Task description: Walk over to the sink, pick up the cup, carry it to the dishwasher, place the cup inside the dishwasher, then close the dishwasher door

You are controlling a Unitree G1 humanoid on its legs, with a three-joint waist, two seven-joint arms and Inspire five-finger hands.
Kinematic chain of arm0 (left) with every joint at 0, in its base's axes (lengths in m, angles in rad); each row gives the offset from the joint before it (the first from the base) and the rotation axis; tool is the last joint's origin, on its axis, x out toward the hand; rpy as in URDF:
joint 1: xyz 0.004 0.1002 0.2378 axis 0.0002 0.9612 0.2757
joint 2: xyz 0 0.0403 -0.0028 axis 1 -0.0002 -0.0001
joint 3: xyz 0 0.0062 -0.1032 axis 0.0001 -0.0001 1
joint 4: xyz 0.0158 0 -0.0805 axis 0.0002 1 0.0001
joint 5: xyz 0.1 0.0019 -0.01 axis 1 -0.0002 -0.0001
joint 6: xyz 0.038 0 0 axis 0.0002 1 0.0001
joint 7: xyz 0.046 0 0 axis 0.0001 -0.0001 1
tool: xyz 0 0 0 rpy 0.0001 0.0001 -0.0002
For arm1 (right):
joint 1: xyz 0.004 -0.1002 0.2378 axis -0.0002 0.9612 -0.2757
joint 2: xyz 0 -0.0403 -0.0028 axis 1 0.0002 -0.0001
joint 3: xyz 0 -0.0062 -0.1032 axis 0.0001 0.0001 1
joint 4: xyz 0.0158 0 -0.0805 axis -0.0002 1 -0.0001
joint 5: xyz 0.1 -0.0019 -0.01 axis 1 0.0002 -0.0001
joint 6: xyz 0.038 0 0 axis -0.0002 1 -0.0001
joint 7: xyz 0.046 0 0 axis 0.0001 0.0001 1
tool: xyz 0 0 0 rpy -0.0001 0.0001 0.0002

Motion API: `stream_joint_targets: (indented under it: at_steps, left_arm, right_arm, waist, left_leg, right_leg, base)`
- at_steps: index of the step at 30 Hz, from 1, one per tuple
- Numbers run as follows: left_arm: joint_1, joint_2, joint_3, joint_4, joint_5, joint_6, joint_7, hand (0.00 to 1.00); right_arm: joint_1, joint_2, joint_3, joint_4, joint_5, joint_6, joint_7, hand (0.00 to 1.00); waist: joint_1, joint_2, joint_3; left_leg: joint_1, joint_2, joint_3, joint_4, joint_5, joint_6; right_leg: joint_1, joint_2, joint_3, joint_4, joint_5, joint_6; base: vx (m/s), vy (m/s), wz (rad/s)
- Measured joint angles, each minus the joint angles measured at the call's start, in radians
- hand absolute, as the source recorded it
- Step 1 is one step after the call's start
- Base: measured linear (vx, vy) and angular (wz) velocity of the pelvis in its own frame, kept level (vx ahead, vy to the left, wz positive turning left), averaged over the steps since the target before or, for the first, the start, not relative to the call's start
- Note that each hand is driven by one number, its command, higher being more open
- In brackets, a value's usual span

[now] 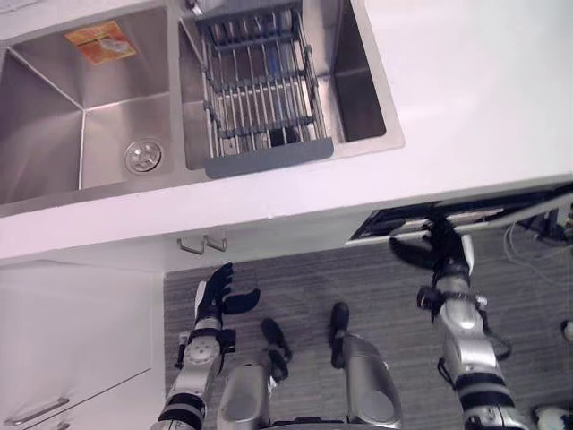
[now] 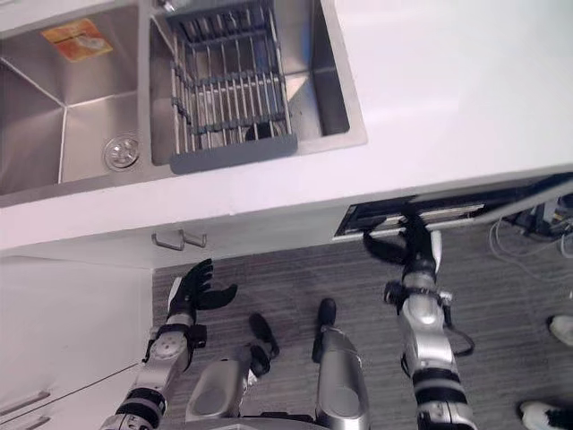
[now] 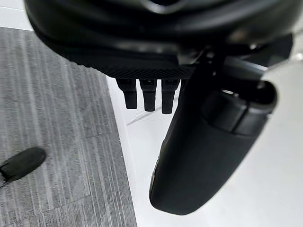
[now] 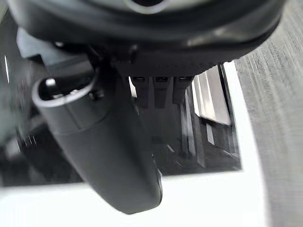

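While left robot hand (image 1: 218, 293) and right robot hand (image 1: 440, 248) hang open, cup (image 1: 285, 136) lies distant.

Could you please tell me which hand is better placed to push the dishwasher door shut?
Right. The right hand is open at the edge of the ajar dishwasher below the counter, with racks visible past its fingers. The left hand hangs open beside the white cabinet, well away.

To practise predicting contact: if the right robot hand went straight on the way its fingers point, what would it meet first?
The right robot hand points at the dark dishwasher opening under the counter. It would probably go in there first, though depth is unclear.
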Motion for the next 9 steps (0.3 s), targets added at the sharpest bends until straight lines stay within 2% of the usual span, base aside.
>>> stream_joint_targets:
  at_steps: [4, 9]
  left_arm:
    - [0.054, 0.027, 0.029, 0.023, 0.001, 0.006, -0.002, 0.9]
    - [0.089, 0.051, 0.057, 0.032, 0.001, 0.01, -0.004, 0.9]
  right_arm:
    - [0.062, 0.064, -0.001, 0.167, -0.083, 0.001, 0.019, 0.9]
    - [0.103, 0.098, -0.004, 0.281, -0.124, 0.01, 0.023, 0.9]
  waist:
    - [-0.003, -0.022, -0.074]
    - [-0.008, -0.032, -0.109]
  left_leg:
    - [0.041, -0.008, -0.035, -0.033, 0.001, -0.001]
    - [0.09, -0.027, -0.066, -0.068, 0.002, 0.001]
  right_leg:
    - [0.082, 0.007, -0.041, -0.068, 0.014, 0.004]
    - [0.161, 0.009, -0.074, -0.13, 0.026, 0.018]
  base:
    - [0.11, 0.016, 0.28]
    - [0.08, 0.032, 0.18]
